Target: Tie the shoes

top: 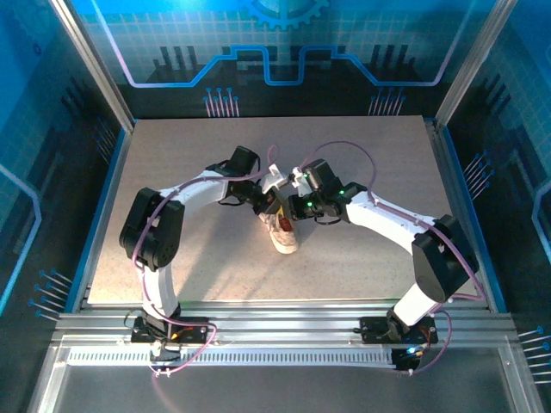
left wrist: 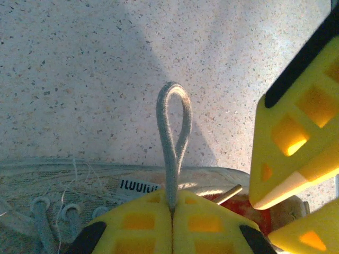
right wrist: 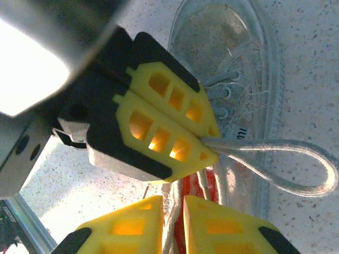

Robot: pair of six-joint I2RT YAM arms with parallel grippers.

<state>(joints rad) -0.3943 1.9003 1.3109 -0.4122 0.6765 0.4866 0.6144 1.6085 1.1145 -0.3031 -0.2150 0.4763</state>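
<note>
Left claw pinched shut on a lace loop

Yellow fingers of the left claw meet tip to tip in its wrist view, clamping the base of the lace loop, which projects beyond the fingertips with the speckled counter behind it. Under them lies the sneaker, whitish-grey, with a red patch inside and a small white tag by the laces. The tag's dark print is a row of upright strokes too blurred to read. Right claw hangs just beside the left one, over the shoe's opening, its fingers a narrow gap apart with a white lace strand running between them; whether they grip it cannot be told. From above, the sneaker lies near the middle of the counter, between both arms
</note>
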